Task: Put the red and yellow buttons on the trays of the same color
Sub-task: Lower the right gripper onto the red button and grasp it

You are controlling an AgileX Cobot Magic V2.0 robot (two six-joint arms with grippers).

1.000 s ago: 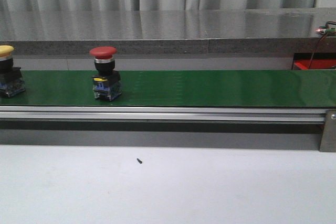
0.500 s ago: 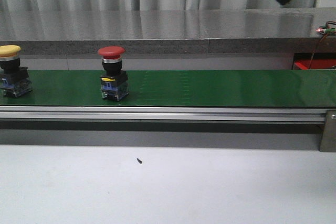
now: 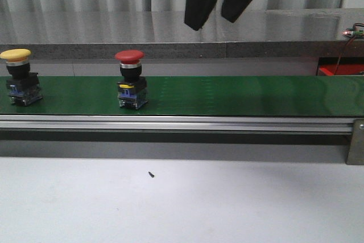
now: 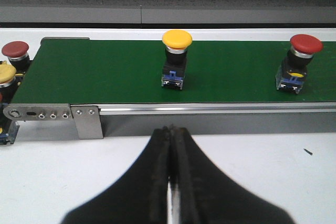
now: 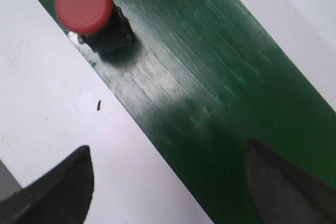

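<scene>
A red button (image 3: 131, 81) and a yellow button (image 3: 17, 77) stand upright on the green belt (image 3: 239, 95), the yellow one at the far left. My right gripper (image 3: 213, 21) hangs open above and to the right of the red button, well clear of it. In the right wrist view the red button (image 5: 86, 9) lies ahead of the open right gripper (image 5: 168, 182), whose fingers (image 5: 63, 187) are wide apart. My left gripper (image 4: 171, 129) is shut and empty over the white table, in front of the yellow button (image 4: 176, 59) and red button (image 4: 296, 61). No tray is clearly in view.
Two more buttons, red (image 4: 14, 53) and yellow (image 4: 5, 74), sit past the belt's left end. A metal rail (image 3: 170, 122) and bracket (image 4: 86, 121) front the belt. A red-edged object (image 3: 340, 70) shows at the far right. A small black screw (image 3: 151, 174) lies on the table.
Both buttons have travelled rightward on the belt. The right gripper has come into the front view from the upper right and moved left and down.
</scene>
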